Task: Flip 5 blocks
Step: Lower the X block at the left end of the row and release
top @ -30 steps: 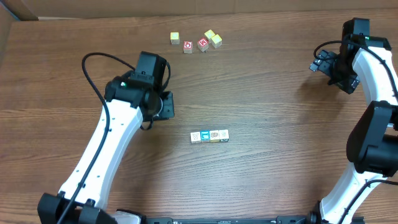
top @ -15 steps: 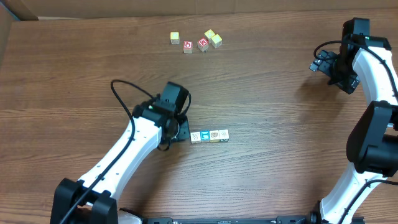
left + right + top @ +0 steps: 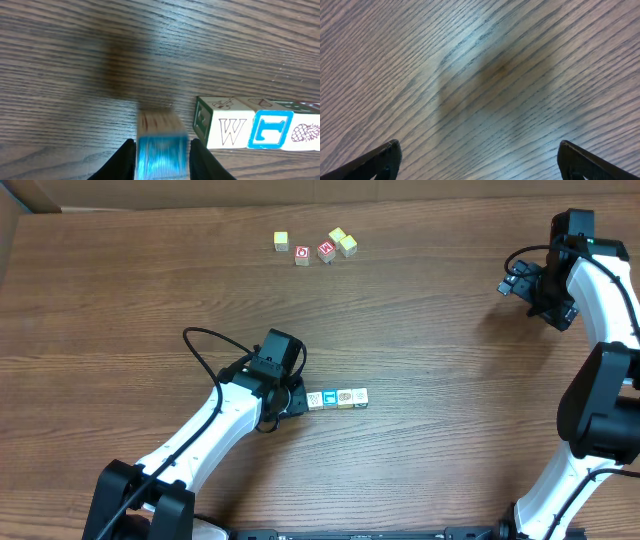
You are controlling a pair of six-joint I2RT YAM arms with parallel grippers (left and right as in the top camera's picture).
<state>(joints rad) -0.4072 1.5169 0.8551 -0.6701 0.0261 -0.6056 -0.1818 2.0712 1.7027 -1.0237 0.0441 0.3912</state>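
Several blocks (image 3: 338, 398) lie in a straight row at the table's middle. In the left wrist view its left end shows a green-sided W block (image 3: 227, 131), then a blue-letter block (image 3: 272, 130). Just left of the row, low over the wood, is my left gripper (image 3: 162, 146) (image 3: 296, 399). A blue-faced block (image 3: 161, 159) sits between its fingers, blurred while the fingers and table look sharp, with a thin gap at the right finger. The arm hides this block from overhead. My right gripper (image 3: 479, 150) (image 3: 520, 286) hangs wide open over bare wood at the far right.
At the back of the table is a loose cluster: a yellow cube (image 3: 281, 241), two red-faced cubes (image 3: 302, 255) (image 3: 326, 251) and two more yellow cubes (image 3: 343, 241). The left arm's cable (image 3: 205, 345) loops above the table.
My left arm has swung from the table's left-middle to the left end of the row and come down. Its jaws have eased apart slightly. The row and right arm have not moved.
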